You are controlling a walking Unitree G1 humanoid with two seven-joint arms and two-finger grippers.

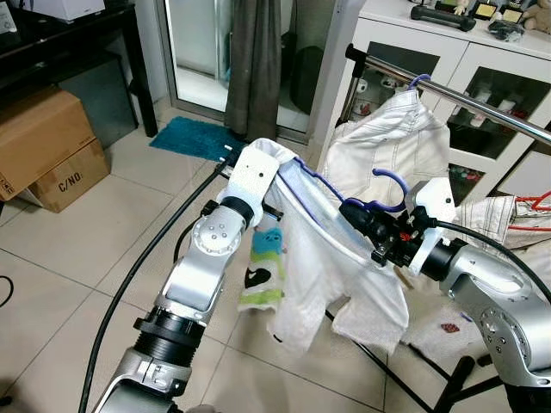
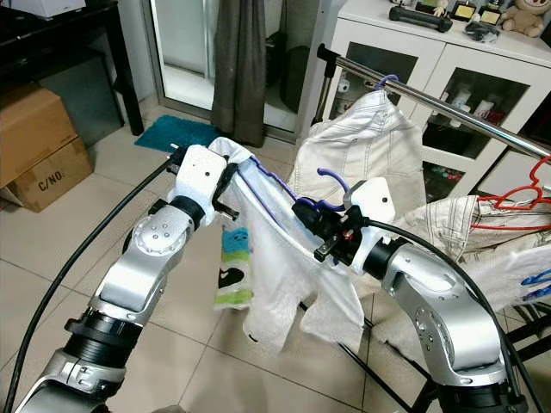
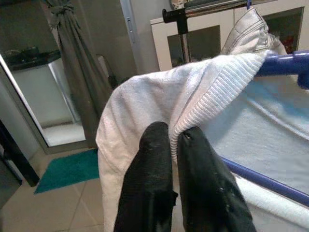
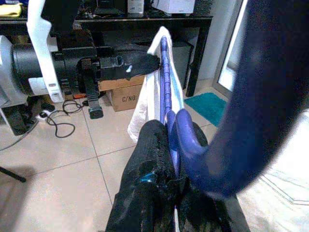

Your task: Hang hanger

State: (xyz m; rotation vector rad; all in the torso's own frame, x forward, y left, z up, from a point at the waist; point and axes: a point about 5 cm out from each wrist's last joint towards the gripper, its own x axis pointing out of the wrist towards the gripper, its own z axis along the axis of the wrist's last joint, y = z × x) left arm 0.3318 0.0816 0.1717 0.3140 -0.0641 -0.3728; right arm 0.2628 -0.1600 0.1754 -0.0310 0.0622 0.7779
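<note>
- Blue hanger (image 1: 320, 191) carrying a white garment (image 1: 323, 267) is held up between both arms, just before the metal rail (image 1: 482, 107) and below it.
- Left gripper (image 3: 171, 145): fingers pinched tight on the garment's ribbed edge at the hanger's far end.
- Right gripper (image 4: 169, 128): fingers clamped on the hanger at the base of its hook.
- A pair of white trousers (image 1: 392, 142) hangs on the rail behind.

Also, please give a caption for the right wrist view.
Right gripper shut on blue hanger; left gripper pinches the white garment.
</note>
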